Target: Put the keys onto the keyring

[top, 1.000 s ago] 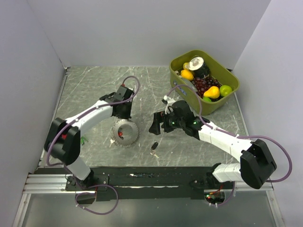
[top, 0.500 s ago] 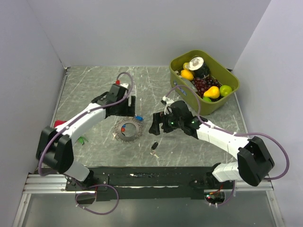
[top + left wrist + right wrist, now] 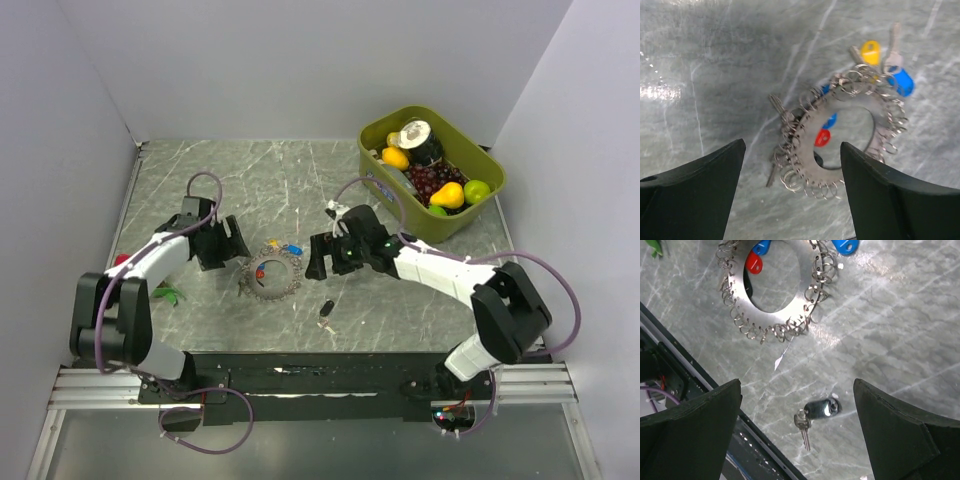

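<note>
The keyring (image 3: 270,272) lies flat on the marble table, a grey metal ring edged with many small split rings. A red-headed key (image 3: 822,137) and a blue head sit in its hole. Another blue key (image 3: 902,82) and a yellow-headed one (image 3: 870,51) lie at its far edge. A black-headed key (image 3: 325,311) lies alone nearer the front, below my right gripper (image 3: 318,258), which is open just right of the keyring. My left gripper (image 3: 222,243) is open to the left of the keyring, apart from it. In the wrist views the keyring (image 3: 771,316) and black key (image 3: 822,408) show between empty jaws.
A green bin (image 3: 487,192) holding fruit and a can stands at the back right. A small red object (image 3: 120,260) and a green one (image 3: 176,295) lie by the left arm. The black base rail (image 3: 300,375) runs along the front edge.
My left gripper opened above the keyring and drew back to the left. A blue key now lies at the keyring's far edge. My right gripper shifted slightly left.
</note>
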